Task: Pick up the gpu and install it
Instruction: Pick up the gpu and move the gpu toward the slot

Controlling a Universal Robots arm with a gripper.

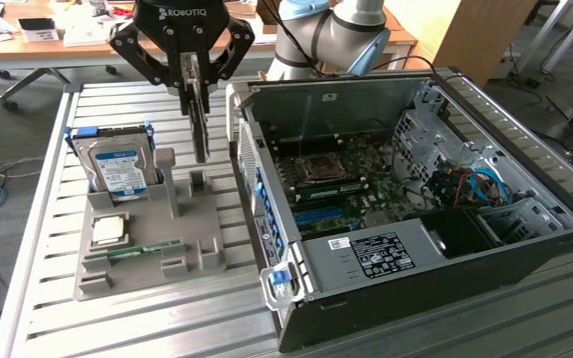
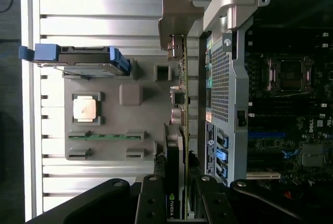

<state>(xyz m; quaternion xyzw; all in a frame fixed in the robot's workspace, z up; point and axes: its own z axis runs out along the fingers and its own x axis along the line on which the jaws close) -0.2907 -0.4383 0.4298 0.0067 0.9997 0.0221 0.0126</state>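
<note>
The gpu (image 1: 201,123) hangs edge-on as a thin dark card, lifted above the grey holder tray (image 1: 192,257) and just beside the open computer case (image 1: 446,246). My gripper (image 1: 196,80) is shut on its upper edge. In the wrist view the gpu (image 2: 179,104) runs away from the fingers (image 2: 152,203). Its silver bracket (image 2: 177,13) is at the far end, close to the case's outer wall (image 2: 223,88). The motherboard (image 1: 342,186) lies exposed inside the case, with a blue slot (image 1: 318,217) showing.
The tray holds an upright silver, blue-labelled hard drive (image 1: 117,165), a square processor (image 1: 107,228) and a green RAM stick (image 1: 135,250). Everything rests on a slatted metal table (image 1: 117,321). A desk with clutter (image 1: 57,37) stands behind.
</note>
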